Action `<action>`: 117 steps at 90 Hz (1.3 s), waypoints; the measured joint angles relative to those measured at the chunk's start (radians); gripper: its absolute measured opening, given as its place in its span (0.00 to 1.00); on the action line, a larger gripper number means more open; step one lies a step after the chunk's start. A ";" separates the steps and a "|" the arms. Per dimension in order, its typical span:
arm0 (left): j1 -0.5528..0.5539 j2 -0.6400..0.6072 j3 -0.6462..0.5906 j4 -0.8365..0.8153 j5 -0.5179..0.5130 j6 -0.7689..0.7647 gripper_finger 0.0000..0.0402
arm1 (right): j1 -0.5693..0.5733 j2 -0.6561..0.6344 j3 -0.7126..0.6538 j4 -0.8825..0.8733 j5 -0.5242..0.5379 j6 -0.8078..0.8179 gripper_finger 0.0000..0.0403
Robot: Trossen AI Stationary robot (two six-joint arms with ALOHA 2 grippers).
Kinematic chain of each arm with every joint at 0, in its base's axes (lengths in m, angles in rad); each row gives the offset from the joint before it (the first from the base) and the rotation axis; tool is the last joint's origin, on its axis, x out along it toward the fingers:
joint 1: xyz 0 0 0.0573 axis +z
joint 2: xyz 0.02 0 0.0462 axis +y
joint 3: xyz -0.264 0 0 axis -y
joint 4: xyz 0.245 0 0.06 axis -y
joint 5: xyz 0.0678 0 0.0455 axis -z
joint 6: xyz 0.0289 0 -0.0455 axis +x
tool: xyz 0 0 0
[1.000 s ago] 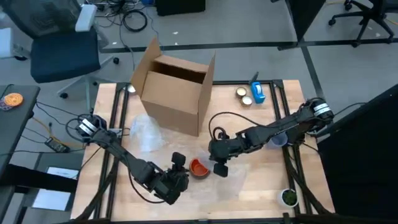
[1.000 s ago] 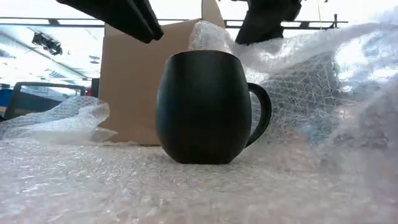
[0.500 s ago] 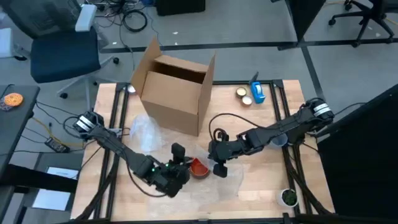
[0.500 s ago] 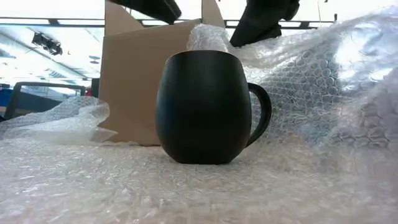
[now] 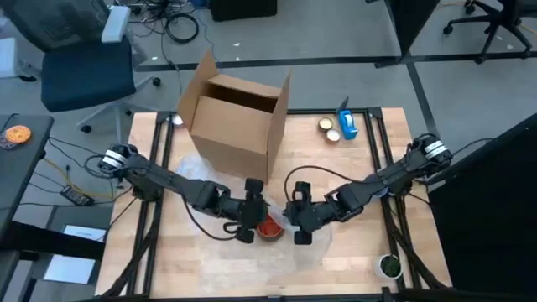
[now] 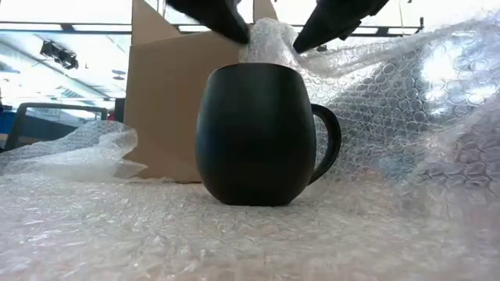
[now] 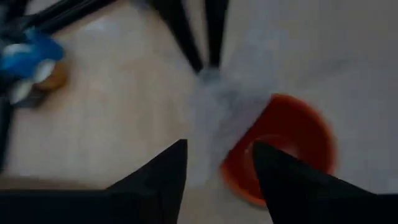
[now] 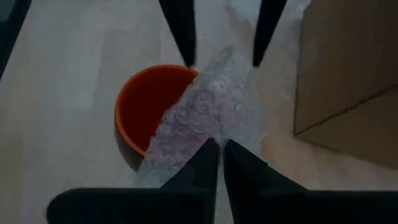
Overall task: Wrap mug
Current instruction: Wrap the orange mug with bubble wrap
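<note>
**Q:** Where does the mug sit relative to each end effector?

**A:** Seen from above, the left end effector (image 5: 250, 220) reaches in from the left, just beside the mug (image 5: 268, 227), its two dark fingers (image 7: 155, 180) spread apart. The mug stands upright near the front middle of the wooden counter (image 5: 352, 180), between the two arms. Its orange-red interior shows from above. On the mug's other side, the right end effector (image 5: 295, 220) has its fingers (image 8: 202, 163) pressed together, pinching a fold of bubble wrap (image 8: 205, 106) that is draped over the mug's rim. In the right wrist view, the left end effector's fingers point at that same fold from the far side.

**Q:** What about materials and shapes?

**A:** From counter height, the mug (image 6: 258, 133) is a rounded, barrel-shaped vessel with a matte dark outer surface and a loop handle on one side. It stands on clear bubble wrap (image 6: 234, 234), a dimpled and crinkled sheet that spreads under it and heaps up behind it, with a tuft rising above the rim between the two dark fingertips. Behind it is a brown cardboard box (image 5: 237, 122), plain and corrugated, with its flaps open. A loose clump of bubble wrap (image 5: 195, 178) lies on the counter near the box. At the far right are two small round tins (image 5: 329, 129) and a blue object (image 5: 347, 124).
</note>
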 joint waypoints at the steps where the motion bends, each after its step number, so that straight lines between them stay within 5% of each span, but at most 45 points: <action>1: 0.003 0.000 0.000 0.003 0.008 0.000 0.43 | 0.001 0.000 0.000 0.000 0.001 -0.001 0.00; 43: 0.051 0.026 0.000 0.052 0.074 -0.197 0.41 | 0.005 0.000 0.000 0.018 0.070 -0.019 0.00; 77: 0.035 0.023 0.000 0.029 0.080 -0.188 0.03 | 0.016 0.000 0.000 0.042 0.138 -0.067 0.10; 103: 0.001 0.016 0.000 0.000 0.068 -0.115 0.00 | 0.081 -0.042 0.000 0.033 0.221 -0.102 0.20; 117: -0.049 -0.013 0.000 -0.048 -0.059 -0.053 0.00 | 0.135 -0.148 0.000 0.018 0.222 0.027 0.24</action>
